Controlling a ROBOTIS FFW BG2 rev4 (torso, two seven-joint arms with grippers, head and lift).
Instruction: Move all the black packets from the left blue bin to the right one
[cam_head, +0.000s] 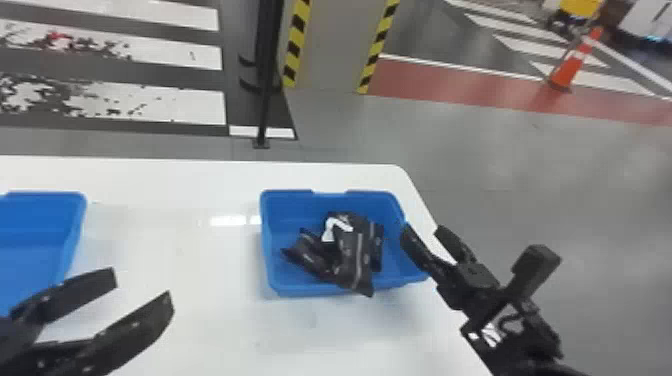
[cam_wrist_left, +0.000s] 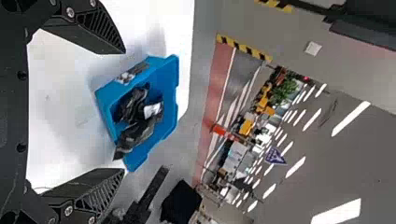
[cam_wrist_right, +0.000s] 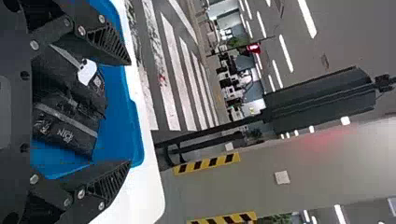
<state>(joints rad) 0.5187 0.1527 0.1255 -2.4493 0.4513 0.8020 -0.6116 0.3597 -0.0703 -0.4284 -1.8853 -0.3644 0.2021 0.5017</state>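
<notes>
Several black packets (cam_head: 356, 250) lie heaped in the right blue bin (cam_head: 285, 287), one reaching over its near rim. The left blue bin (cam_head: 35, 240) is cut off at the head view's left edge; its visible part shows bare blue floor. Between the bins' near sides, my left gripper (cam_head: 142, 285) is open and holds nothing. In the left wrist view the left gripper (cam_wrist_left: 125, 112) has its fingers wide apart, the right bin farther off. My right gripper (cam_head: 422, 230) stands open at the right bin's right rim; in the right wrist view the right gripper (cam_wrist_right: 130, 114) is beside the packets (cam_wrist_right: 70, 121).
Both bins stand on a white table (cam_head: 200, 320), whose right edge runs close beside the right bin. Beyond it are a dark post (cam_head: 267, 100), a pillar with striped edges (cam_head: 330, 50) and an orange cone (cam_head: 570, 70) on the floor.
</notes>
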